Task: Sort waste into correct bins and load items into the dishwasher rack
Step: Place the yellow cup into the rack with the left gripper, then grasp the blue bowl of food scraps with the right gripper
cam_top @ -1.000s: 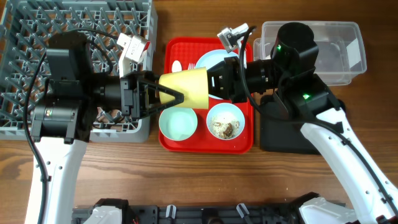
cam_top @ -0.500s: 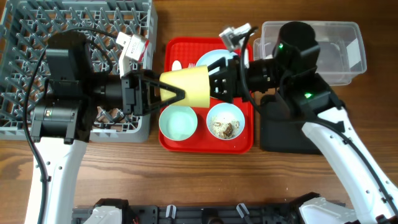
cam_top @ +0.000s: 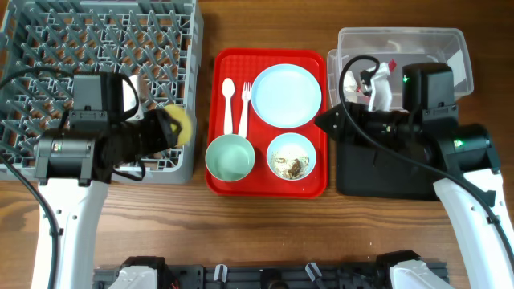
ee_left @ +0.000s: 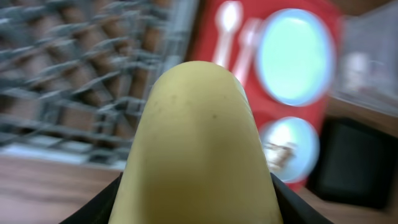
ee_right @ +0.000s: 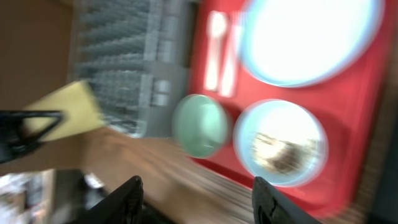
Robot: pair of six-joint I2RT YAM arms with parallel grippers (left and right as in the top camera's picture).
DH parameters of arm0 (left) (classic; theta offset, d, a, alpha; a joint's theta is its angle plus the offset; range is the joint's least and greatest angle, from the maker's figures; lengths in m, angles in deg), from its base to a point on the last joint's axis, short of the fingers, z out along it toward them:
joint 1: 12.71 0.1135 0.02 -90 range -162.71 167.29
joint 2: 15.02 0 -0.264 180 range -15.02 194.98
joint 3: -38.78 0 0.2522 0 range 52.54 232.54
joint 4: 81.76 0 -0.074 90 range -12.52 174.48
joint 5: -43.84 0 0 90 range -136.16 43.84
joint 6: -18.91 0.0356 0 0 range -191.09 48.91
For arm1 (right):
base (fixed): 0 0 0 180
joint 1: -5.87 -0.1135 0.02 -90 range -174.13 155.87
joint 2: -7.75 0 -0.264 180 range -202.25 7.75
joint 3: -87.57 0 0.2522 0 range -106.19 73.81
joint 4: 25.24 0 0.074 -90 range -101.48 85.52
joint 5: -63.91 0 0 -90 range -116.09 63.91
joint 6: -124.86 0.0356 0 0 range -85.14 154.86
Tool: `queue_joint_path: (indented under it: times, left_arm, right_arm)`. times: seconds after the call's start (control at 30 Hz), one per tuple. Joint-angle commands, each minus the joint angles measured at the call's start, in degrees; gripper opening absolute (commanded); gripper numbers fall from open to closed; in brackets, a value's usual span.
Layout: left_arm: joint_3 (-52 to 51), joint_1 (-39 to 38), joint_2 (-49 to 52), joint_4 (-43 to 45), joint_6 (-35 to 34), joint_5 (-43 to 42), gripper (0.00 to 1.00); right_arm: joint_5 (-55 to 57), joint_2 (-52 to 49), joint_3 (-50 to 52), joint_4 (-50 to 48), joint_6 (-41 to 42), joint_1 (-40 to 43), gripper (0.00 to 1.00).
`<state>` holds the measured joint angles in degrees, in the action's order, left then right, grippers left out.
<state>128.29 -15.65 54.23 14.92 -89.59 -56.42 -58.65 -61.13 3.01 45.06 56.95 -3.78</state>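
My left gripper (cam_top: 173, 128) is shut on the small yellow cup (cam_top: 180, 126), held tilted, mouth mostly down, over the right edge of the grey dishwasher rack (cam_top: 96, 40). In the left wrist view the cup (ee_left: 199, 137) fills the frame between the black fingers (ee_left: 102, 208). My right gripper (cam_top: 323, 122) is open and holds nothing, hanging over the black tray (cam_top: 377, 172). On the red serving tray (cam_top: 269, 186) lie the blue plate (cam_top: 287, 95), the white spoon (cam_top: 227, 103), the fork (cam_top: 243, 108), the green bowl (cam_top: 230, 157) and a blue bowl with food scraps (cam_top: 291, 156).
The clear tub (cam_top: 434, 76) stands at the back right with something white and red inside, partly hidden by my right arm. The blurred right wrist view shows the bowls (ee_right: 199, 124), the rack (ee_right: 118, 62) and bare wooden table in front.
The right gripper let go of the yellow cup and drew back right over the black tray. The left gripper closed on the cup and carried it left to the rack's edge.
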Motion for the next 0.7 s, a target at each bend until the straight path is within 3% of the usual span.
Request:
queue_joint_path:
  times: [0.0, 0.1, 0.3, 0.33, 0.37, 0.43, 0.6, 0.67]
  left_arm:
    - [-4.83, 0.17, 2.80, 0.35, -4.63, 15.21, 0.53]
    - [-8.81, 0.17, 6.40, 3.74, -6.27, 18.84, 0.52]
    - [-10.08, 0.17, 15.15, 7.34, -6.40, 16.41, 0.54]
    - [-10.08, 0.17, 15.80, 7.87, -6.43, 16.26, 0.61]
    - [-10.08, 0.17, 16.24, 8.24, -6.40, 15.76, 0.76]
    - [-9.53, 0.20, 16.09, 8.31, -6.38, 14.47, 0.96]
    - [5.05, 0.22, 13.49, -2.43, -5.33, 8.33, 1.00]
    - [11.43, 0.22, 12.50, -6.71, -3.58, 3.61, 1.00]
  right_arm:
    - [8.22, -0.17, -0.09, 2.32, -3.04, 0.13, 0.58]
    - [8.20, -0.17, -0.09, 4.17, -3.32, 0.13, 0.59]
    - [8.22, -0.17, -0.09, 6.16, -5.60, 0.13, 0.60]
    - [8.22, -0.17, -0.09, 6.36, -5.62, 0.13, 0.60]
    - [8.24, -0.17, -0.09, 6.40, -5.64, 0.13, 0.61]
    - [8.22, -0.17, -0.09, 6.60, -5.70, 0.13, 0.63]
    - [8.24, -0.17, -0.09, 6.93, -9.14, -2.10, 0.65]
    - [8.48, -0.68, 0.04, 6.78, -9.44, -5.22, 0.59]
